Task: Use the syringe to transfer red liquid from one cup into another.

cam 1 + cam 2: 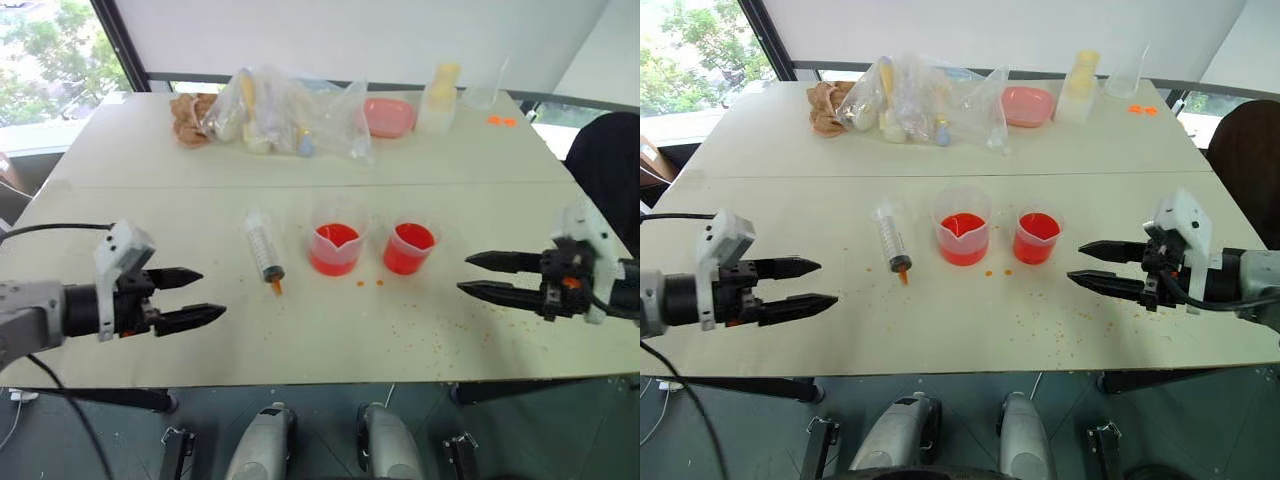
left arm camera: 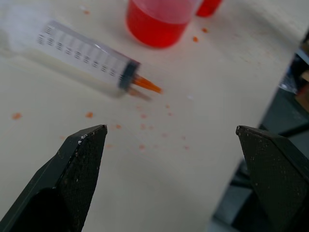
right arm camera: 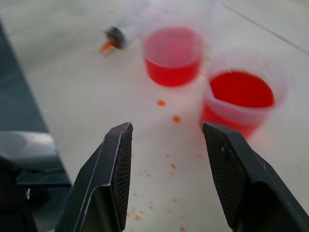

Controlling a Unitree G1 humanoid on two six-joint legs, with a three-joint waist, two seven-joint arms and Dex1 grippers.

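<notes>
A: So, the syringe [image 1: 265, 250] lies flat on the table [image 1: 120, 160], just left of the spouted cup [image 1: 335, 248], orange tip toward the robot.

B: And the narrower cup [image 1: 409, 247] sits right of that, both holding red liquid [image 1: 333, 238]. Grippers?

A: Left gripper [image 1: 195, 297] spread wide, empty; right gripper [image 1: 482, 274] parted, empty. I'd bring the left one over the barrel's middle, crosswise, clear of the cup.

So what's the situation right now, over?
Left gripper and right gripper open, empty, hovering apart. Syringe lying untouched on table left of spouted cup; narrower cup alongside, both holding red liquid. Path clear.
</notes>
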